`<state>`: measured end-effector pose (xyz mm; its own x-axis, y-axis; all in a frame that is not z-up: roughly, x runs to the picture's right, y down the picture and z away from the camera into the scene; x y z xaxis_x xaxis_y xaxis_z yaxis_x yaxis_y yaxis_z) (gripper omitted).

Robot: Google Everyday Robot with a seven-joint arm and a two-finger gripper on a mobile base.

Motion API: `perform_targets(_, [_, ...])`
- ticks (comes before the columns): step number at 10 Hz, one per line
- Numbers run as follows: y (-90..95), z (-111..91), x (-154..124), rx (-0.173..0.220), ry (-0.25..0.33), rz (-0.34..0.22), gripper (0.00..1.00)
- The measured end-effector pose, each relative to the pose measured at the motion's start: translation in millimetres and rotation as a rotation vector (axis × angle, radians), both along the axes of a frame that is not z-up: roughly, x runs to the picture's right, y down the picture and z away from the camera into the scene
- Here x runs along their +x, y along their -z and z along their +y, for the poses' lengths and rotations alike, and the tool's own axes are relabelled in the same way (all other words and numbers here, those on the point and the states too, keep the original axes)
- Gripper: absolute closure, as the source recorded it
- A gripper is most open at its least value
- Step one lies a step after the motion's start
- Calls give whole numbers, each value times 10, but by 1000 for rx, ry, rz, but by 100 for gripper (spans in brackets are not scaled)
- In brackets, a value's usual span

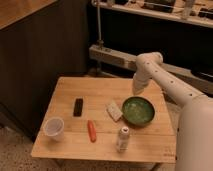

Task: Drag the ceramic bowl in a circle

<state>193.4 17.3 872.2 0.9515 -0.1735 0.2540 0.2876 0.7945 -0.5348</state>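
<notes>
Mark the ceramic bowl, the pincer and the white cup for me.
ceramic bowl (138,111): camera view, green inside floor.
pincer (136,92): camera view, its tip, above the bowl's far rim.
white cup (53,133): camera view, front wall.

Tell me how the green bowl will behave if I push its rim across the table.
The bowl looks wide and low, so it will probably slide rather than tip. Its shiny glaze may let the pincer, just above its far rim, slip. The white packet lies close beside it; a wide circle would likely shove it.
</notes>
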Motion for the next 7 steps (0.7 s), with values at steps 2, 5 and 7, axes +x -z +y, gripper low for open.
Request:
perform_targets(2, [246,128,79,-3,3,-16,49])
perform_targets(5, [722,528,252,-6,13,-48,22])
perform_targets(7, [934,767,434,-56,20,-97,20])
